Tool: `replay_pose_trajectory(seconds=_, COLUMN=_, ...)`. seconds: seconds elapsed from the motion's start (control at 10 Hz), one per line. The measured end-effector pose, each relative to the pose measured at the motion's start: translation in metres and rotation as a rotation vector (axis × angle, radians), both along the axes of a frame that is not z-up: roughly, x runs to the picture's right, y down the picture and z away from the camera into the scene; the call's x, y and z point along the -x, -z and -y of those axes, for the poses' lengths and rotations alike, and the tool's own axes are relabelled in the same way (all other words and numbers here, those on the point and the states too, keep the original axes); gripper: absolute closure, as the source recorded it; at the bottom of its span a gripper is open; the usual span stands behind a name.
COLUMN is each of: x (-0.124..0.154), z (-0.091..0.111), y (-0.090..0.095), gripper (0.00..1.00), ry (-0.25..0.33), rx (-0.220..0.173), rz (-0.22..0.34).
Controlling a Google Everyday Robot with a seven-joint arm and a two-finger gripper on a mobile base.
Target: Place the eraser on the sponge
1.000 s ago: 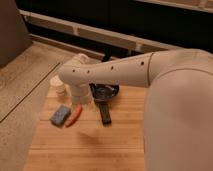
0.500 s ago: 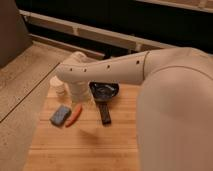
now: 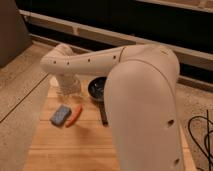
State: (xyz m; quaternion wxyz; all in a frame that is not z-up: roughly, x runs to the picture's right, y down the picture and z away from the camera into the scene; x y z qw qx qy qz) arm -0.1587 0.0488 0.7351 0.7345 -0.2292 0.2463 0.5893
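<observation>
The blue-grey sponge [image 3: 60, 115] lies on the left part of the wooden table [image 3: 65, 150]. The black eraser [image 3: 103, 116] lies to its right, and only a narrow strip of it shows past the edge of my big white arm. My arm bends at the far left and comes down to the gripper [image 3: 69, 89], which hangs over the table's back left, behind the sponge and left of the eraser. Nothing can be seen held in it.
A thin orange-red stick [image 3: 75, 115] lies right beside the sponge. A dark round bowl [image 3: 97, 90] sits behind the eraser. Something pale and cup-like stands at the gripper. My arm hides the table's right half. Speckled floor surrounds the table, and a cable [image 3: 202, 135] lies at the right.
My arm has swung left and nearer the camera, so it fills more of the view. It now covers part of the eraser. Sponge, stick and bowl have not moved.
</observation>
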Motion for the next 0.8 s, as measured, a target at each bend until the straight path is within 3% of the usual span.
replay_pose_trajectory(seconds=0.2, x=0.013, z=0.006, y=-0.004, gripper=0.35, ry=-0.023, rx=0.000, rz=0.032)
replay_pose_trajectory(seconds=0.5, x=0.037, z=0.014, y=-0.004, gripper=0.35, ry=-0.098, rx=-0.010, rz=0.125)
replay_pose_trajectory(seconds=0.8, x=0.027, z=0.007, y=-0.007, gripper=0.35, ry=-0.133, rx=0.005, rz=0.143)
